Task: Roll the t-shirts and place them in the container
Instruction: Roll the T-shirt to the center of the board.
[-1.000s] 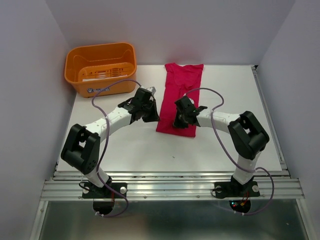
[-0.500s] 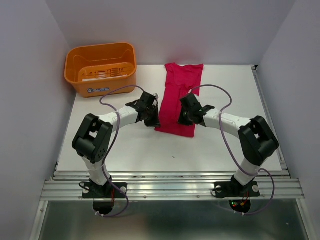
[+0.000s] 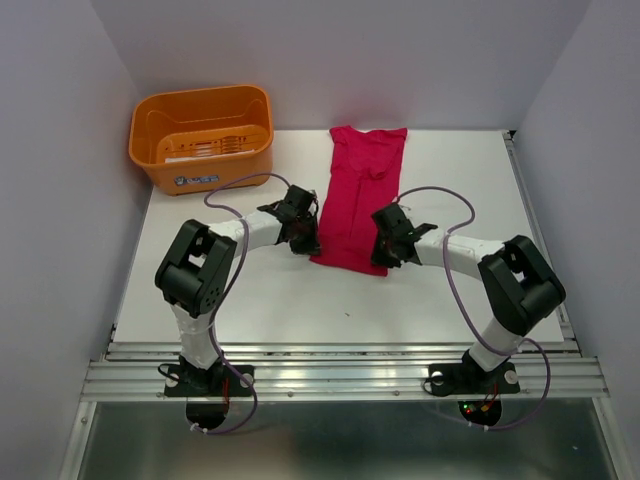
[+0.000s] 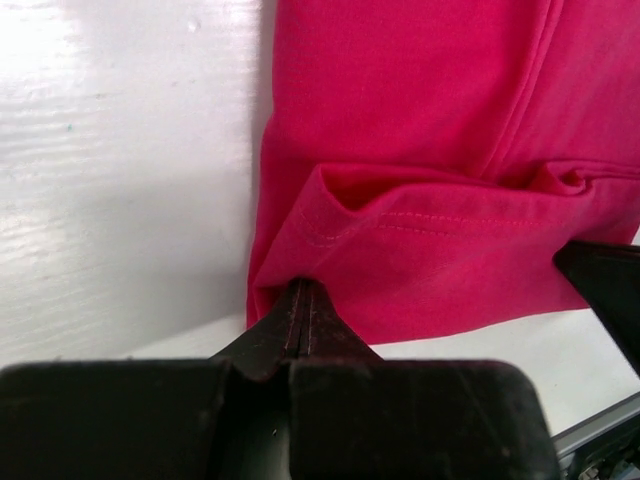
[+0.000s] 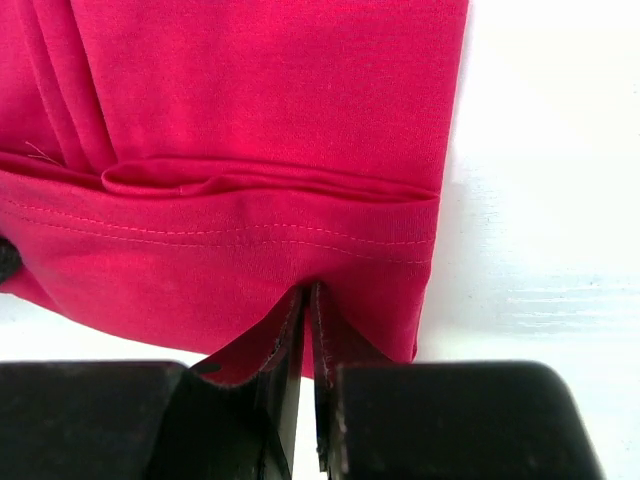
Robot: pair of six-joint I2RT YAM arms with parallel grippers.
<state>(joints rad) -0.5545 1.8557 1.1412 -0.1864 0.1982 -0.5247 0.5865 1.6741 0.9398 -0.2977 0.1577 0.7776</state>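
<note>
Nearest the arm bases, the left tool (image 4: 303,288) is pressing on the near-left corner of the crimson-pink t-shirt (image 3: 360,190), its jaws pressed together and empty, with the folded cloth under their tips. The right tool (image 5: 308,292) is likewise pressing on the cloth near the near-right corner, with nothing between its jaws. Pressing the fold down near both corners at once probably keeps the edge level and taut across its width, so the first turn of a roll would start straight rather than skewed. In both wrist views the near edge is already lifted and doubled a little over the cloth behind it, forming a shallow fold, which looks like the very start of the roll. Beyond the tools, the shirt lies flat on the white table (image 3: 250,290), folded into a long narrow strip running away from the arms to the far edge, where its wider end rests. The tools therefore sit at the shirt's near end, one on each side, with all the remaining length ahead of them. Well apart, at the far left corner, stands the orange basket (image 3: 215,172).
</note>
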